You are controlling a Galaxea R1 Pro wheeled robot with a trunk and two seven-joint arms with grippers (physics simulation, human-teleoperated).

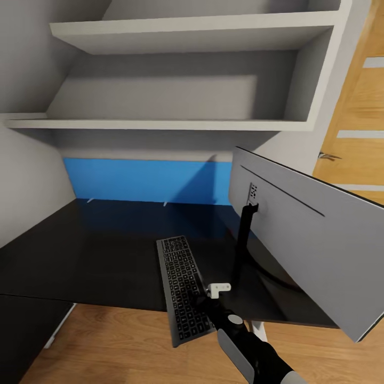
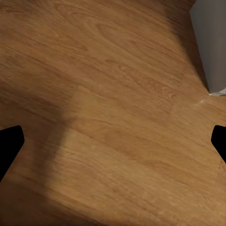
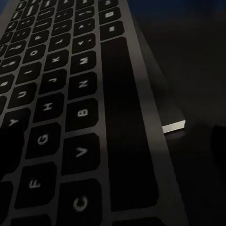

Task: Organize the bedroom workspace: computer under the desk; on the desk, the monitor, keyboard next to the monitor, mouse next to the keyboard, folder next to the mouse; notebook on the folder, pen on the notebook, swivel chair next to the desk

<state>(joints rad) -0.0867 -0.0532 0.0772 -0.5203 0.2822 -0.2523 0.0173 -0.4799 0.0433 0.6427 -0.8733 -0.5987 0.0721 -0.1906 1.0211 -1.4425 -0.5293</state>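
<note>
The keyboard point(image 1: 181, 285) lies lengthwise on the black desk point(image 1: 90, 256), its near end overhanging the front edge. Just to its right stands the monitor point(image 1: 314, 240), silver-grey back toward me, on a thin black neck. My right gripper point(image 1: 204, 298) sits at the keyboard's right edge. In the right wrist view the keys point(image 3: 70, 94) are very close, and the right gripper point(image 3: 113, 146) is open, with one dark fingertip point(image 3: 219, 141) out past the keyboard's edge. My left gripper point(image 2: 113, 146) hangs open over bare wood floor point(image 2: 108, 94).
Grey-white shelves point(image 1: 186, 80) fill the wall above the desk, and a blue panel point(image 1: 141, 181) runs along its back. An oak door point(image 1: 357, 106) is at the right. A white desk leg point(image 1: 258, 330) shows below the front edge. A grey-white corner point(image 2: 209, 47) meets the floor.
</note>
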